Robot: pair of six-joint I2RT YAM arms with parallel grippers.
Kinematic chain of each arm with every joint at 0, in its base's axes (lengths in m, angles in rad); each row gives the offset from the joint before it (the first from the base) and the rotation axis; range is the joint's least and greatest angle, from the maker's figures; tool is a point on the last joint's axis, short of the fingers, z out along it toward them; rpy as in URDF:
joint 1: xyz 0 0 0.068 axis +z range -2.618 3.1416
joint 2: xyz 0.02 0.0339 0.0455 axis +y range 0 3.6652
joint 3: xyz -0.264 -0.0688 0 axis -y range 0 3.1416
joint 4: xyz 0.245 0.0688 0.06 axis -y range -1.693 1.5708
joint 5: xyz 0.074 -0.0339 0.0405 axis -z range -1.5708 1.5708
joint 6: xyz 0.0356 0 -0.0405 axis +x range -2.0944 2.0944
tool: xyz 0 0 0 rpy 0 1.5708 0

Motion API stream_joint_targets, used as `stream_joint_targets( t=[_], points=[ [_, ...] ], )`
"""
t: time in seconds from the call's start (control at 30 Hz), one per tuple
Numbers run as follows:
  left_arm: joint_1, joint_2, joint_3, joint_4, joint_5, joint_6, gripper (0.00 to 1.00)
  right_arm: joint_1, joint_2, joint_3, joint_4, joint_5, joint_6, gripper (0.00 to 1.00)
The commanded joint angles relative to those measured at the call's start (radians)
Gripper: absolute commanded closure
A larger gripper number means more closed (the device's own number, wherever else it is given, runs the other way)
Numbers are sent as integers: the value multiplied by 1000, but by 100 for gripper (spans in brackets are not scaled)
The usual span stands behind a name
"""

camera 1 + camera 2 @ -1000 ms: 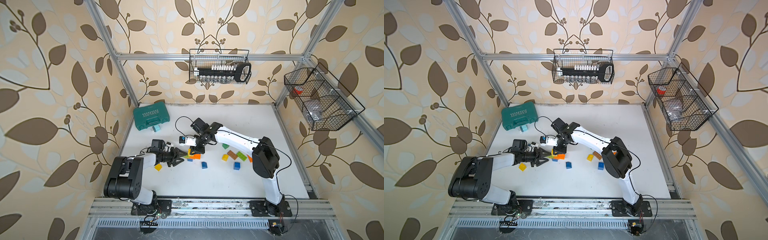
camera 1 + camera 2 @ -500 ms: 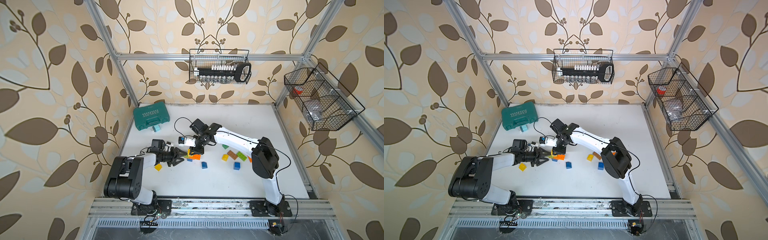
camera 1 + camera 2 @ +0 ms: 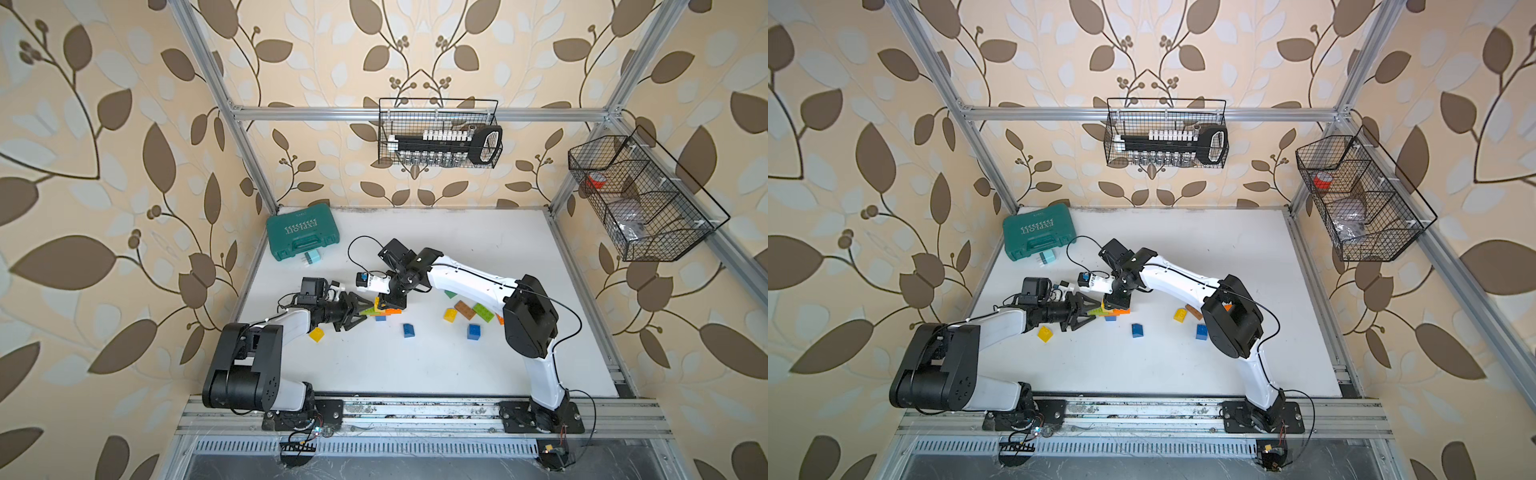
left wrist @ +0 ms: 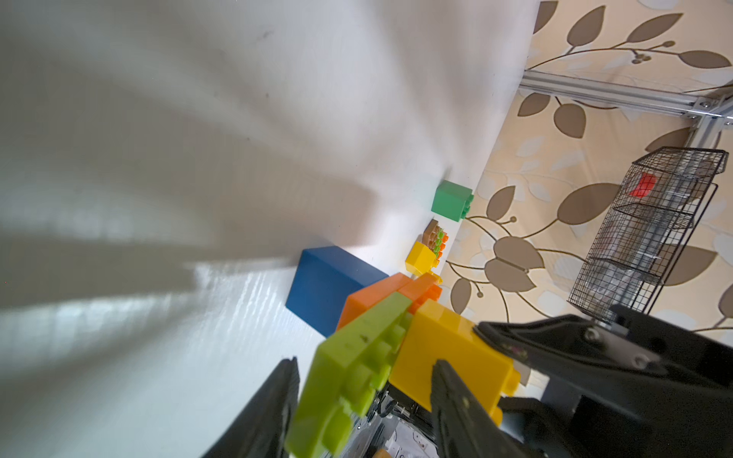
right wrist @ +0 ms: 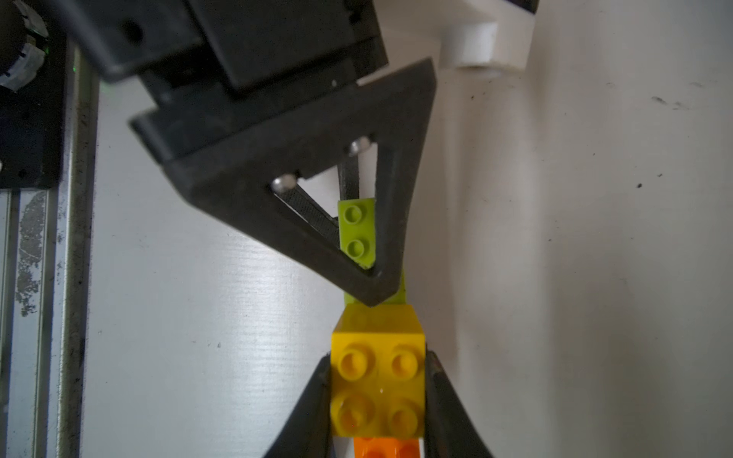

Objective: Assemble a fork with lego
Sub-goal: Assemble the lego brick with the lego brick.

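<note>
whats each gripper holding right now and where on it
Right gripper clamps the yellow brick by its two sides. Left gripper pinches the lime brick's free end.

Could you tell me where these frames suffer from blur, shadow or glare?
Left wrist view: the table carries broad soft shadows and a streaky glare patch; the near lime brick is slightly soft. Right wrist view: the yellow brick is sharp, the left gripper body above blurred. Both top views: evenly lit, frame rails bowed by the wide lens.

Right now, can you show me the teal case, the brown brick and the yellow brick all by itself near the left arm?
teal case [image 3: 302, 232], top view, lid.
brown brick [image 3: 464, 309], top view, studded top.
lone yellow brick [image 3: 316, 334], top view, top face.
</note>
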Motion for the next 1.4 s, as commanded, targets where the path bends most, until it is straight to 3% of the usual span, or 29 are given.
stream_joint_targets(
  t=[0.0,0.3,0.67,1.0,1.37],
  points=[
    [-7,-14,11,-34,-17,25,44,7,-11,-32,-17,13,1,77],
    [-7,21,36,-55,-37,60,48,5,20,-3,-136,-45,-77,79],
    [-7,64,27,-33,-38,51,49,8,38,-28,-171,-26,-116,80],
    [-7,37,43,-65,-41,54,46,8,51,-142,-117,82,-62,84],
    [6,-84,71,-160,-81,82,42,17,162,-75,-231,209,-19,84]
  ],
)
